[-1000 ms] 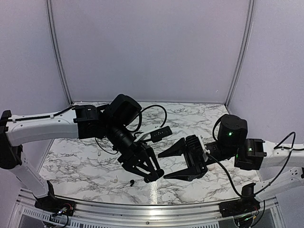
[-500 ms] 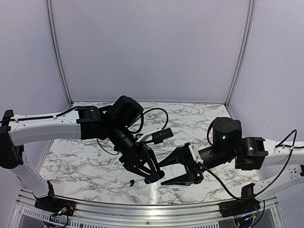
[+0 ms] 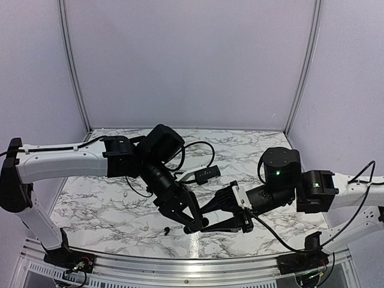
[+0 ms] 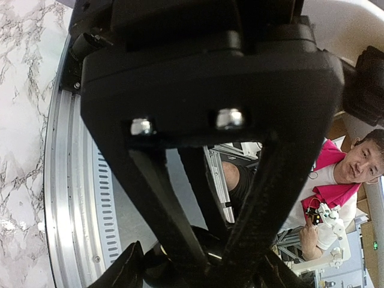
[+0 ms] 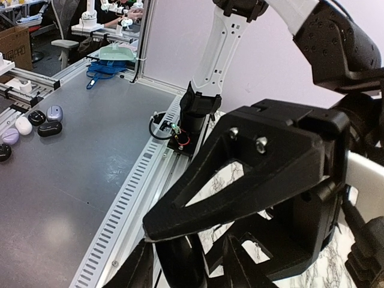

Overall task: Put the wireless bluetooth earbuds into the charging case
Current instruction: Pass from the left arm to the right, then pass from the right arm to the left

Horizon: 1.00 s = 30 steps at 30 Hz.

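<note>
One tiny black earbud [image 3: 166, 230] lies on the marble table [image 3: 90, 204] near the front edge, just left of both grippers. My left gripper [image 3: 192, 225] hangs high over the table, its fingers [image 4: 162, 198] converging onto a dark, glossy round object [image 5: 180, 264]. My right gripper [image 3: 205, 219] is open, and its fingers [image 5: 240, 186] straddle the left gripper's tip from the right. The cream charging case and the second earbud do not show clearly. A tiny pale speck [image 3: 144, 227] lies left of the earbud, too small to identify.
A black cable with a small black block [image 3: 204, 174] arcs behind the left wrist. The slotted metal rail [image 3: 180, 264] runs along the table's front edge. Grey walls close the back and sides. Off the table, a grey bench carries several small cases [image 5: 36, 123].
My right gripper has moved left and lower until its open fingers close in around the left gripper's tip. The left arm has shifted slightly right. The earbud on the table has not moved.
</note>
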Available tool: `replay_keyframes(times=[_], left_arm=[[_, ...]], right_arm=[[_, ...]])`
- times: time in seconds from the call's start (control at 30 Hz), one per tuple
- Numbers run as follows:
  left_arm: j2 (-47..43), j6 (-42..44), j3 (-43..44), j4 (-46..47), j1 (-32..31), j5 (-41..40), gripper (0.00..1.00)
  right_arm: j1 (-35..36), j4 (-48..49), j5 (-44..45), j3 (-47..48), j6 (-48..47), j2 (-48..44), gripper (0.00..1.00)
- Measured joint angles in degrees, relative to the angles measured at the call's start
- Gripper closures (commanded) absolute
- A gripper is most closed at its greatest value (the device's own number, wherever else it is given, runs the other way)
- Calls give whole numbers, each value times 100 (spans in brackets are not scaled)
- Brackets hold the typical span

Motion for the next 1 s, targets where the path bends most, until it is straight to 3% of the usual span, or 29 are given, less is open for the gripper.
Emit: replay_keyframes(times=[0.17, 0.47, 0.63, 0.77, 1.0], left_arm=[[0, -15, 0, 0, 17, 26, 63], [35, -35, 0, -52, 37, 175, 56], [28, 31, 0, -50, 74, 160, 40], [-50, 116, -4, -44, 116, 7, 4], [-605, 258, -79, -9, 461, -688, 1]], right_arm=[[42, -188, 52, 33, -55, 63, 63], [109, -382, 168, 129, -214, 94, 84], [125, -417, 280, 157, -249, 94, 92], [125, -411, 365, 166, -205, 85, 96], [125, -402, 680, 164, -13, 20, 97]])
